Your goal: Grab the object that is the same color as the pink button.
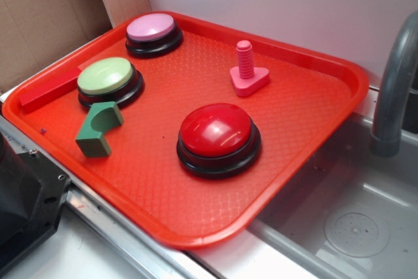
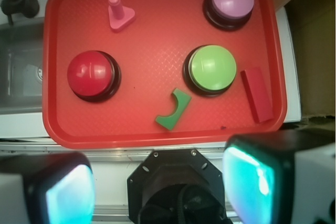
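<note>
The claw (image 2: 157, 190) showed only in the wrist view, as two blurred pads (image 2: 251, 177) at the bottom corners, spread wide apart with nothing between them, hanging high above the near rim of the red tray (image 2: 157, 139) and clear of everything on it. Closest beyond that rim lay the green arch-cut block (image 2: 174, 109), just short of the green-topped button (image 2: 212, 68); a red bar (image 2: 256, 95) lay along the tray's short edge beside that button, close to the rim. The red-topped button (image 2: 91, 74) sat well apart on the other side, with a broad stretch of bare tray floor between it and the green one. The pink button (image 2: 231, 0) stood in a far corner, near both rims. The pink bolt (image 2: 119, 13) stood upright on its triangular base toward the opposite far corner, touching nothing, with open floor all around it and a modest gap to the far rim. In the exterior view the tray overhung a metal sink (image 1: 353, 220), and a grey faucet (image 1: 392, 89) rose beyond the tray's edge nearest the bolt.
</note>
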You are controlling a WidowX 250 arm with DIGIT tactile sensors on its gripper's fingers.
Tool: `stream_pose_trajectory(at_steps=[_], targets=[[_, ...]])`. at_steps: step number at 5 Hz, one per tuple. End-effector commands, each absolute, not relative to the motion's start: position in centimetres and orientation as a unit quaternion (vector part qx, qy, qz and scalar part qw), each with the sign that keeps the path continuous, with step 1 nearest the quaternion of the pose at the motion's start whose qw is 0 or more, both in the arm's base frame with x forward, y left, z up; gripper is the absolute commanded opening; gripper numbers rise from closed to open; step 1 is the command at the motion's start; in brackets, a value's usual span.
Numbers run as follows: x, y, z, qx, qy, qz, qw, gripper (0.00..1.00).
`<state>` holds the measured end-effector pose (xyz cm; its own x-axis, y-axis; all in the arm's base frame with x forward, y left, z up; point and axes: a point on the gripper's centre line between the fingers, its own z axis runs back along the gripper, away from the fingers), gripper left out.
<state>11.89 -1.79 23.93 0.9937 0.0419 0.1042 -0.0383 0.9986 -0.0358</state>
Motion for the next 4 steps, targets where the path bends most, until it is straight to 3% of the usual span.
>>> stream_pose_trajectory(at_steps=[1,2,3,4], targets=[[21.7,-5.1,19.5,-0.001,-0.057,0.123,0.991,1.00],[25.7,-8.0,16.4,0.009,-0.066,0.118,0.991,1.00],[28.1,-8.9,14.4,0.002,-0.079,0.109,0.991,1.00],[29.8,-8.6,12.6,0.016,-0.092,0.093,0.991,1.00]])
